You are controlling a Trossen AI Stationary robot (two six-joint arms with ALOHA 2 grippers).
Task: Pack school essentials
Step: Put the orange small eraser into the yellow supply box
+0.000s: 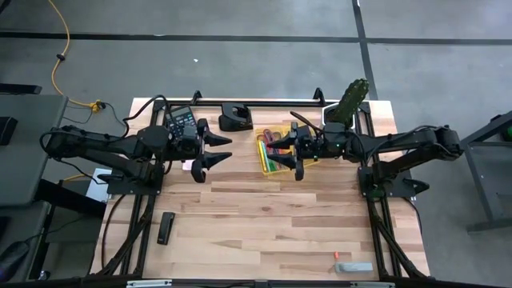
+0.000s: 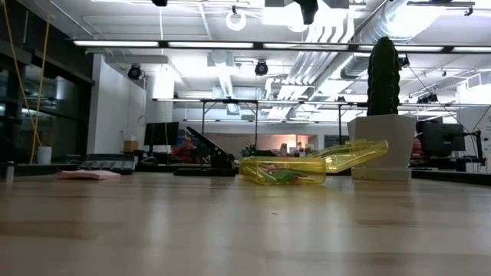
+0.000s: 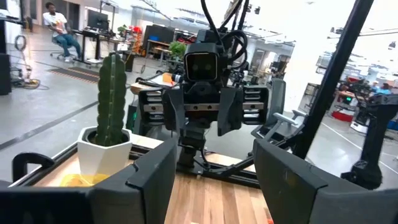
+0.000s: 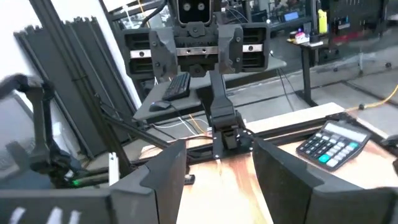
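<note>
A clear yellow pencil case lies open at the back middle of the table. It holds school essentials, among them pencils and pink and green bits; in the low view its lid tilts up. My right gripper is open and empty, hovering over the case. My left gripper is open and empty, just left of the case and facing the right one. A pale pink pad lies flat near the left gripper. Scissors are visible in the case.
A black calculator lies behind the left gripper and shows in the right wrist view. A black stand, a potted cactus, a flat black bar and a small grey and red item are also on the table.
</note>
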